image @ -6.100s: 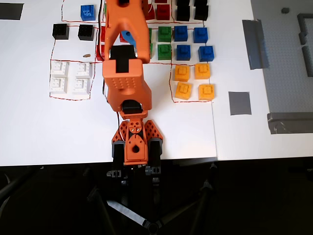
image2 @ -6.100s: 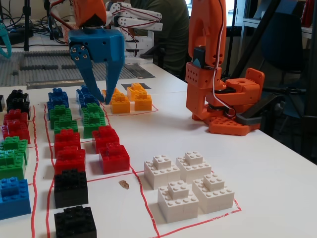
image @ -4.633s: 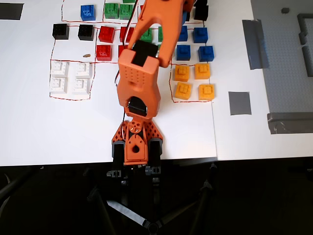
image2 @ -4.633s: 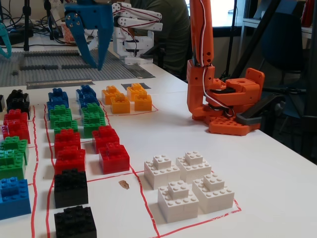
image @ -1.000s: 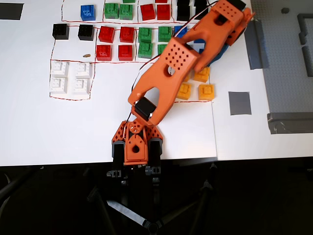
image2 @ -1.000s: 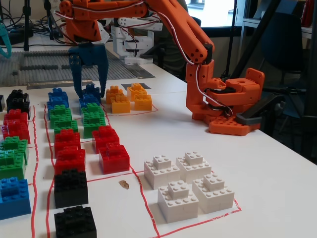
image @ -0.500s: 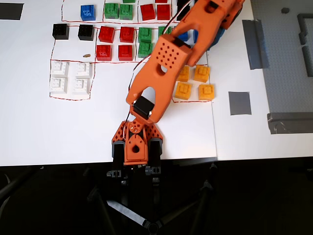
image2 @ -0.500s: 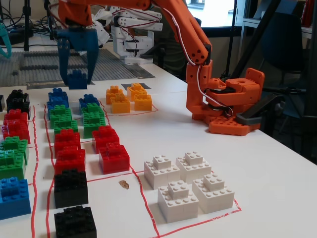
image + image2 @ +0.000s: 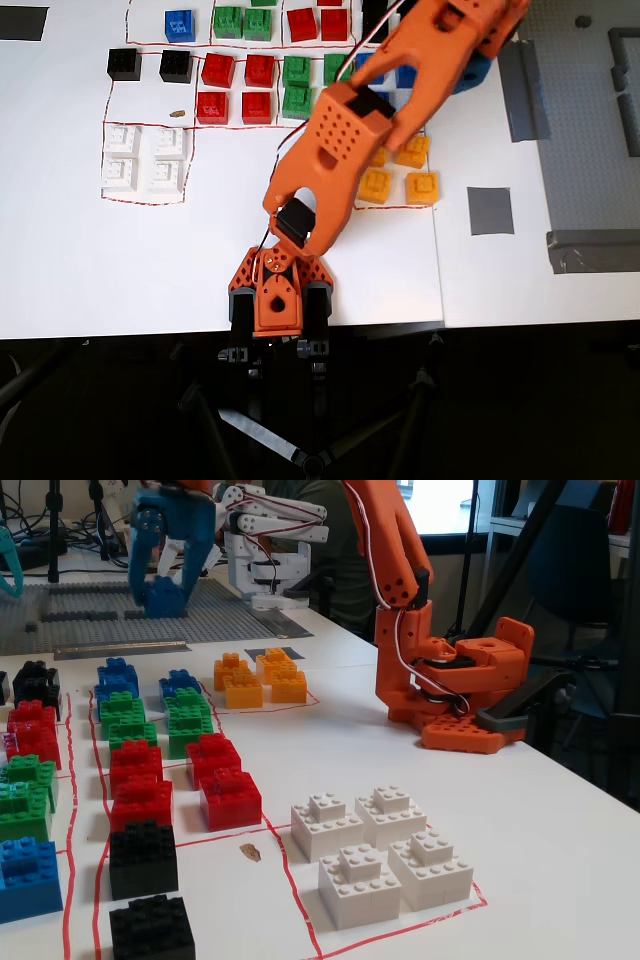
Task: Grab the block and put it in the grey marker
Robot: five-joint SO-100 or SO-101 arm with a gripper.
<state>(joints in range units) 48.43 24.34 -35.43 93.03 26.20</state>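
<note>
Upper left of the fixed view, your hand (image 9: 163, 575) grips the block (image 9: 162, 597) between narrowed fingers, raised above the desk (image 9: 560, 820).

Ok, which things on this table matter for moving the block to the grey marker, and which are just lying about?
For the job:
blue block, between the jaws
grey marker

Lying about:
white bricks
red bricks
green bricks
black bricks
yellow bricks
long grey tape strip

Blue block (image 9: 163, 597) gripped aloft, grey marker (image 9: 490, 211) bare
</note>
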